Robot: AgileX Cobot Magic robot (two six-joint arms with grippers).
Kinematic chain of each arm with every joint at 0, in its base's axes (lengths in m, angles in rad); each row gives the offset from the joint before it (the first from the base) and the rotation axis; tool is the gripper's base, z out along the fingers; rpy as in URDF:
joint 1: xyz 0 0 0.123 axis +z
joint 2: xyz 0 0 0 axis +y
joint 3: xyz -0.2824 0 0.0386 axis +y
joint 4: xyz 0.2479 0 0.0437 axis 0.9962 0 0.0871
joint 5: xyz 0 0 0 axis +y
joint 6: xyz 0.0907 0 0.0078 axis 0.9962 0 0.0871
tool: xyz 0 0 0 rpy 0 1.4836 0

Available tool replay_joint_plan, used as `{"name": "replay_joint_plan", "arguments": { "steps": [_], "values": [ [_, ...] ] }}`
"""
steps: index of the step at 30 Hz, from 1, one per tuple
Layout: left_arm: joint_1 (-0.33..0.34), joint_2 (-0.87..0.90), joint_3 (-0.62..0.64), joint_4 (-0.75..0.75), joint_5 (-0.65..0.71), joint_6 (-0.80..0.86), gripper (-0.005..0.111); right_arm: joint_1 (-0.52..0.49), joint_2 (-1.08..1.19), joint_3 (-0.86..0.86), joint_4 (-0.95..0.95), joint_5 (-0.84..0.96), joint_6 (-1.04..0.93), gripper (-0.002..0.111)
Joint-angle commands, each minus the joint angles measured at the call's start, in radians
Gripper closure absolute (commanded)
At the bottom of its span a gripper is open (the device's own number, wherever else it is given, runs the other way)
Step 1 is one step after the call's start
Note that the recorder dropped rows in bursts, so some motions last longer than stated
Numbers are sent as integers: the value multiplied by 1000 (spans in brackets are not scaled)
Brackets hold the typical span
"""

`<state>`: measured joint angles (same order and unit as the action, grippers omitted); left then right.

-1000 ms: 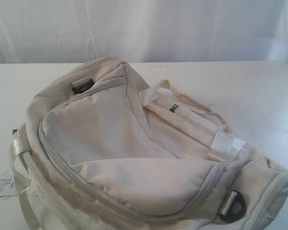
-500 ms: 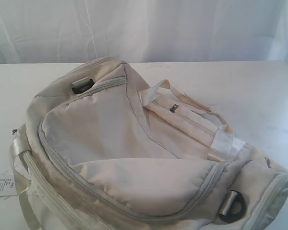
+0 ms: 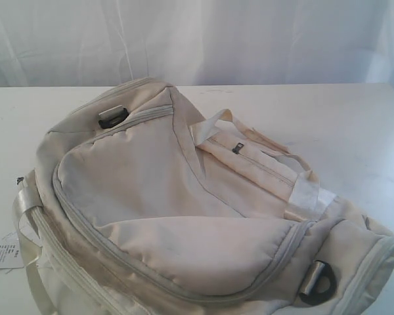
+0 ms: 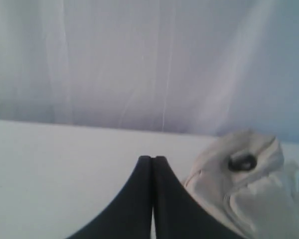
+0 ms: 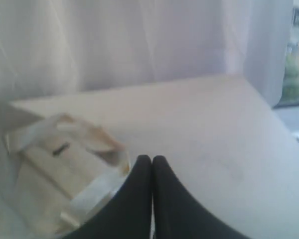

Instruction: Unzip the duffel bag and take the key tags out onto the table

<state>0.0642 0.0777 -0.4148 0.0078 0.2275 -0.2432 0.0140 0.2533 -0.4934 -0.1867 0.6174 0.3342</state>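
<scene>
The cream duffel bag (image 3: 171,203) lies zipped across the white table (image 3: 354,131), filling most of the lower part of the exterior view. Its grey zipper trim (image 3: 85,226) curves round the top panel, and a small dark zipper pull (image 3: 236,148) sits by the pale handles (image 3: 302,190). Neither gripper shows in the exterior view. My left gripper (image 4: 152,158) is shut and empty, with the bag's end and a black D-ring (image 4: 241,162) beside it. My right gripper (image 5: 152,158) is shut and empty too, next to the handles (image 5: 89,191). The key tags are hidden.
A white paper tag (image 3: 3,254) lies at the bag's left end. Black D-rings sit at the bag's far end (image 3: 111,117) and near end (image 3: 317,282). A pale curtain (image 3: 197,39) hangs behind the table. The table's far right edge (image 5: 269,104) shows in the right wrist view.
</scene>
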Motion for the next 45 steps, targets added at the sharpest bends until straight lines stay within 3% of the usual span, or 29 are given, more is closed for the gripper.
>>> {"name": "replay_joint_plan", "arguments": {
  "steps": [1,2,4,7,9,18,28,31,38,45],
  "values": [
    [-30,153,-182,-8,338,176,107,22,191,-162,350,327,-296,108],
    [-72,236,-265,-52,476,252,107,25,267,-190,520,407,-418,108],
    [-128,341,-339,-119,641,375,107,25,345,-203,638,480,-550,108],
    [-206,490,-405,-204,808,501,107,25,425,-204,641,539,-589,108],
    [-240,549,-422,-231,845,548,107,25,452,-204,616,571,-589,108],
    [-415,633,-398,-237,692,610,107,25,423,-211,588,604,-555,108],
    [-426,631,-234,-237,445,610,107,25,419,-186,578,563,-552,106],
    [-426,631,-200,-256,408,610,107,25,424,-174,586,541,-523,94],
    [-426,631,-203,-291,408,610,107,25,483,-166,585,560,-484,40],
    [-426,631,-203,-293,408,610,107,25,588,-156,456,511,-363,39]
  ]
}}
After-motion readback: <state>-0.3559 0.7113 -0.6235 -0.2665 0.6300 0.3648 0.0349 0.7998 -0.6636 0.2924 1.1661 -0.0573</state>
